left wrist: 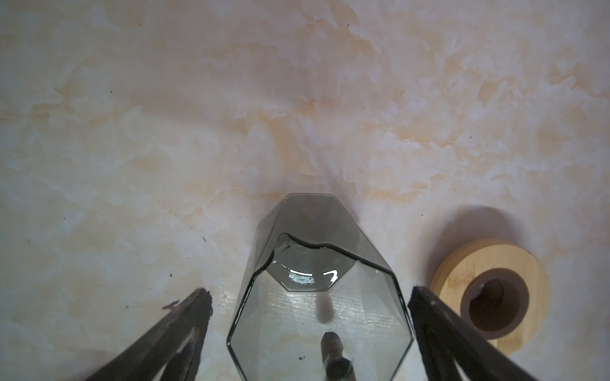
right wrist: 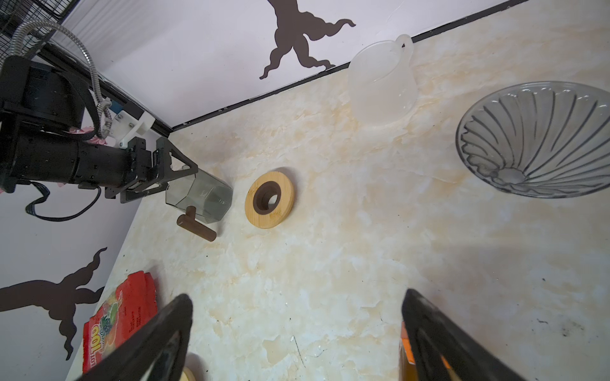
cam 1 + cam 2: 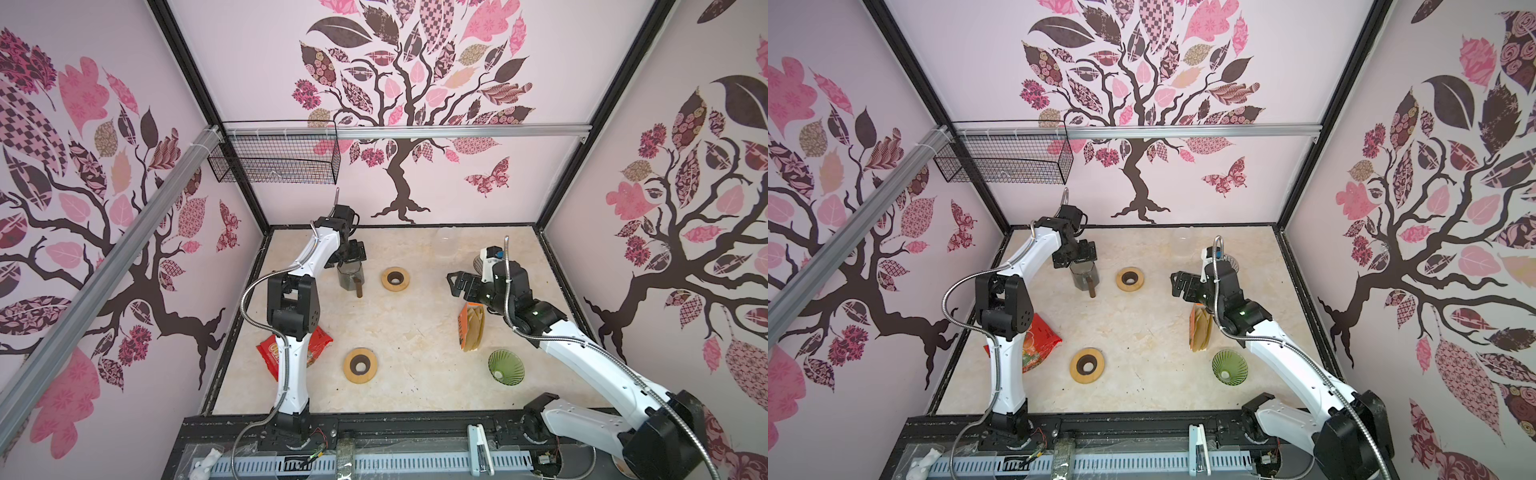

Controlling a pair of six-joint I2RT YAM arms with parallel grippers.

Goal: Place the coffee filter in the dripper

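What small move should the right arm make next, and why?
Probably draw the right gripper back and down to the filter pack: its jaws are open and empty, the brown filters sit in the pack, and the green dripper beside it holds nothing.

A stack of brown paper coffee filters (image 3: 473, 332) fans out of an orange packet (image 3: 462, 322) resting on the marbled table (image 3: 415, 324), right of centre in both top views. Near its front end, not touching it, sits a green ribbed glass dripper (image 3: 505, 367), a cone with its wide mouth turned up toward the camera, empty. A second dripper (image 2: 534, 138), of clear ribbed glass, stands upright farther back, also empty.
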